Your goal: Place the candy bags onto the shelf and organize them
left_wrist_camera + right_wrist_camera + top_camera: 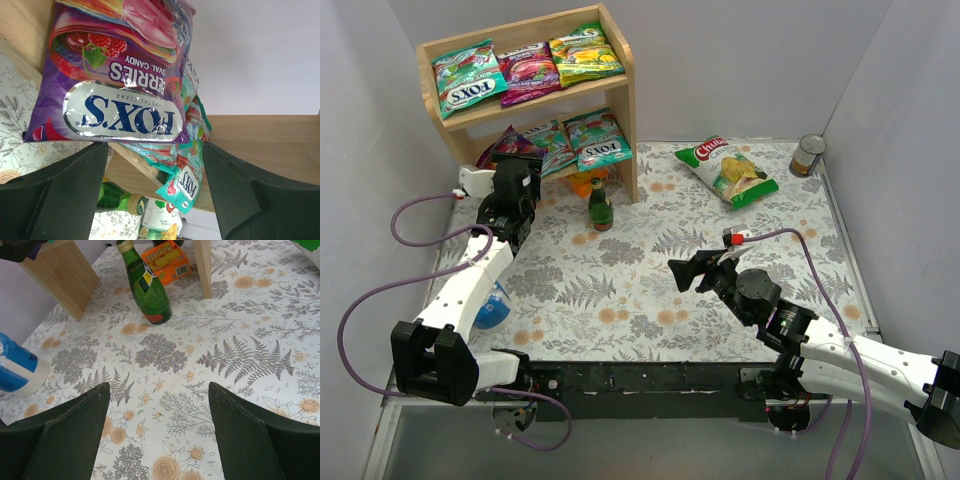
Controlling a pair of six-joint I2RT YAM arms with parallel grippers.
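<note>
The wooden shelf [623, 95] stands at the back left. Its top tier holds a teal bag [468, 80], a magenta bag [528, 72] and a yellow-green bag [585, 52]. The lower tier holds a magenta bag [510, 146] at the left and two teal bags [552, 146] [599, 139]. My left gripper [510, 182] is open just in front of the lower magenta bag [115, 75], which fills the left wrist view beyond the fingertips; a teal bag [184, 181] lies behind it. My right gripper [692, 272] is open and empty above mid-table.
A green bottle [600, 207] and an orange pack [584, 183] stand by the shelf's right panel. A white-and-green chip bag [728, 170] and a can [808, 155] lie at the back right. A blue object [492, 305] sits beside my left arm.
</note>
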